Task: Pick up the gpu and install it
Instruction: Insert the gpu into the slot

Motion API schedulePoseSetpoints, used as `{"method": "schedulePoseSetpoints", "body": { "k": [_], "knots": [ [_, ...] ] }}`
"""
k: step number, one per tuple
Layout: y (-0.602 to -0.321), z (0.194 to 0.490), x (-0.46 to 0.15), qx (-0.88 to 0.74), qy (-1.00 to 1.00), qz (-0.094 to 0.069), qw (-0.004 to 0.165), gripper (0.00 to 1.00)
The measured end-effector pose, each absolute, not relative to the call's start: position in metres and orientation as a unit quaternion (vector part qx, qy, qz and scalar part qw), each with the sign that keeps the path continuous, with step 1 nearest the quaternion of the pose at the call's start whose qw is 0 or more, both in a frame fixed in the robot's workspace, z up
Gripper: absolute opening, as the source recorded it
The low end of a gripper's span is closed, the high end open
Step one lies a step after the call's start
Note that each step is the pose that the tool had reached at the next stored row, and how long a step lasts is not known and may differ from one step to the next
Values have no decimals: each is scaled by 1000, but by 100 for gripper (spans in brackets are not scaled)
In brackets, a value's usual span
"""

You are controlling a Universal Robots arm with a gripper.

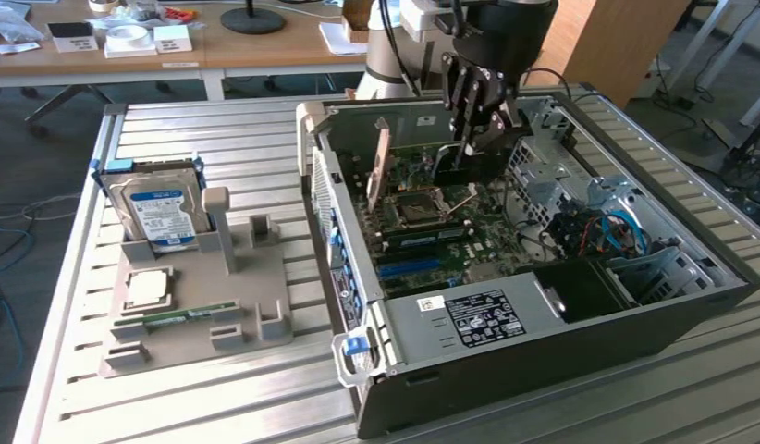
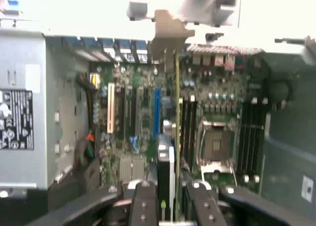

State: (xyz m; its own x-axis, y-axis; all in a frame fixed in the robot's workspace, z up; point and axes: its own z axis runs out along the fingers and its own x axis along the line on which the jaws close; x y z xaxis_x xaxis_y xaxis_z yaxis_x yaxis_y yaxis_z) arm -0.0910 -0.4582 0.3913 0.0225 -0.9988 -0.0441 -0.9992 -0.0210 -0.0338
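Standing open on the slatted metal table (image 1: 232, 129), the dark grey steel computer case (image 1: 578, 361) exposed its green motherboard (image 2: 148, 137). The black two-finger gripper (image 2: 173, 199) was clamped on the thin dark gpu (image 2: 177, 112), held edge-on above the board, with expansion slots close on both sides. The black-and-white printed label (image 1: 483, 315) on the inner cover was illegible.

Your exterior cam's high and well back, looking down into the open case (image 1: 541, 370). Wrist cam's right behind the gripper (image 2: 170, 189), close over the motherboard (image 2: 143, 122). Both views share the CPU socket (image 1: 420, 211).
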Motion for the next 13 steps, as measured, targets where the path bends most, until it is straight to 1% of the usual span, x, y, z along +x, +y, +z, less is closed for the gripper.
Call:
{"method": "schedulePoseSetpoints", "body": {
  "k": [13],
  "knots": [
    [-458,391,-91,-714,699,4,27,27]
  ]
}}
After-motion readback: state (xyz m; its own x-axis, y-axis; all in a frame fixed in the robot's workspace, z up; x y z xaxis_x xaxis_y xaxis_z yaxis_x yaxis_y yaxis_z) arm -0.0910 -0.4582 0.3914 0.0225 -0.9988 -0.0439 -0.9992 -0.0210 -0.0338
